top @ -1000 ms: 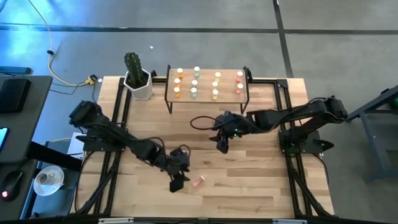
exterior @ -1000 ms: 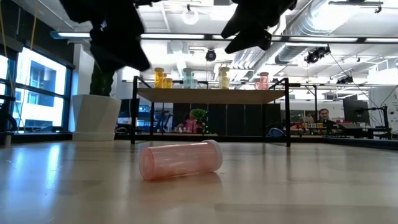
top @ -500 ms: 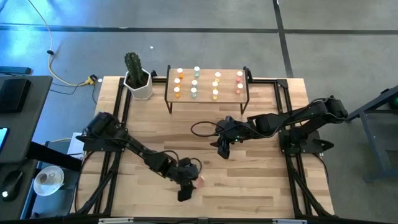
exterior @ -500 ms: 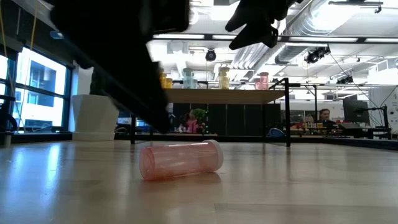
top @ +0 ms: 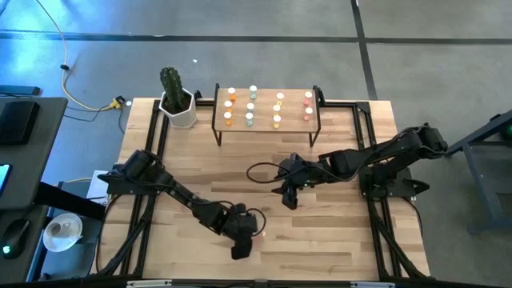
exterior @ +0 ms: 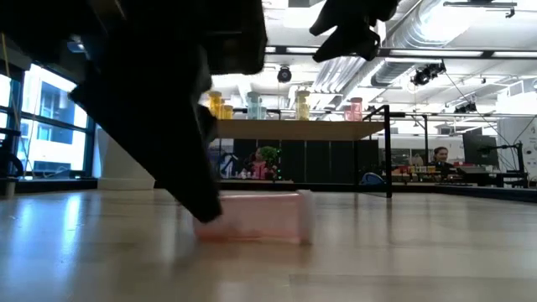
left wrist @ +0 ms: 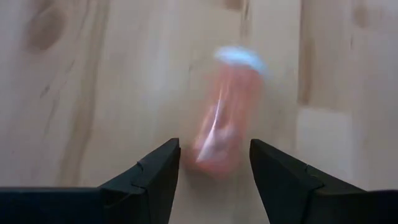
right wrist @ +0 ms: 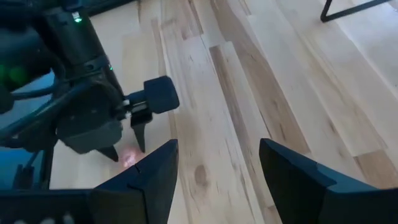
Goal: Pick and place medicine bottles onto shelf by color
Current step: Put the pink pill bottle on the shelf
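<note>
A red-pink medicine bottle (left wrist: 221,118) with a white cap lies on its side on the table near the front edge (top: 258,229), smeared in the low view (exterior: 256,216). My left gripper (left wrist: 214,144) is open and low over it, one finger on either side of the bottle's bottom end. My right gripper (top: 290,200) hangs open and holds nothing above mid-table. The shelf (top: 293,108) stands at the far edge, with several orange, green, yellow and pink bottles (top: 250,106) upright on it. My left gripper slants down from the table's left over the lying bottle, its fingers (left wrist: 163,167) along the bottle's length beside its bottom end (left wrist: 211,158). The bottle rests on the table. I cannot tell whether either finger touches it.
A white pot with a cactus (top: 178,104) stands at the far left beside the shelf. A loop of black cable (top: 260,172) trails from the right arm over mid-table. Bare wood lies between the shelf legs (exterior: 388,151) and the bottle.
My left gripper has come down and toward the table's right edge onto the pink bottle, so its fingers now straddle it. The bottle has gone from sharp to smeared in the low view and sits slightly shifted. My right gripper has drifted a little toward the near edge.
</note>
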